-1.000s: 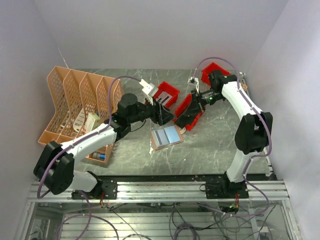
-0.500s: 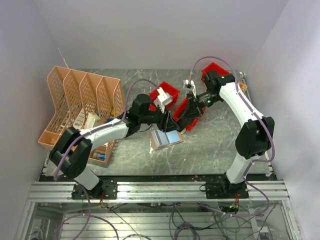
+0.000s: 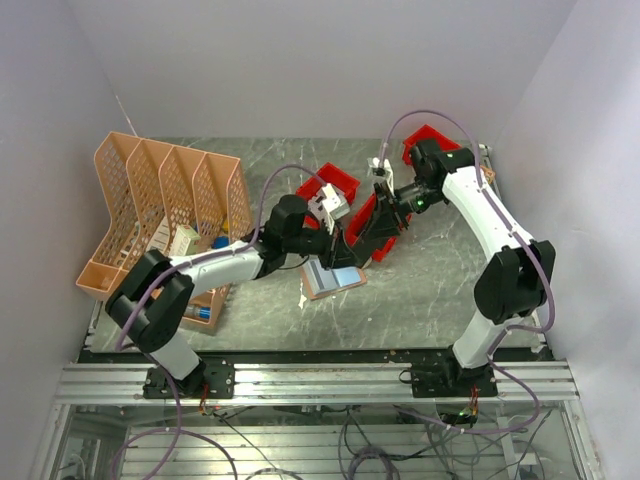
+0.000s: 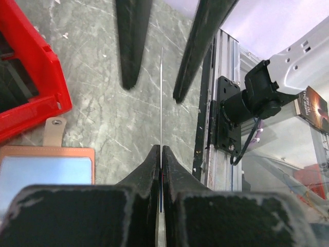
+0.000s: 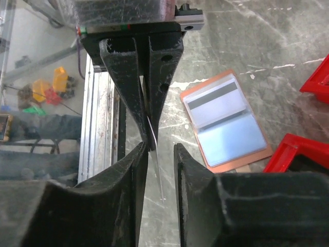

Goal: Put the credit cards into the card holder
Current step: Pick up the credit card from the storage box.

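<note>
Card (image 4: 161, 92) edge-on, we see left gripper (image 4: 161, 149) clenched on it | right gripper (image 5: 158, 149) released, straddling its far edge | card holder (image 4: 51, 151) open on bench (image 4: 103, 113), striped card (image 5: 213, 100) and blue card (image 5: 234, 136) inside

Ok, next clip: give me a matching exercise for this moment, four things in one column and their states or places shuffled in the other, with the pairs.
Things:
1. left end effector
2. right end effector
3. card holder
4. file rack

States or places:
A. lying open on the table
B. shut on a thin card seen edge-on
C. standing at the table's left side
D. open, one finger on each side of that card

Pairs: 1-B, 2-D, 3-A, 4-C.
</note>
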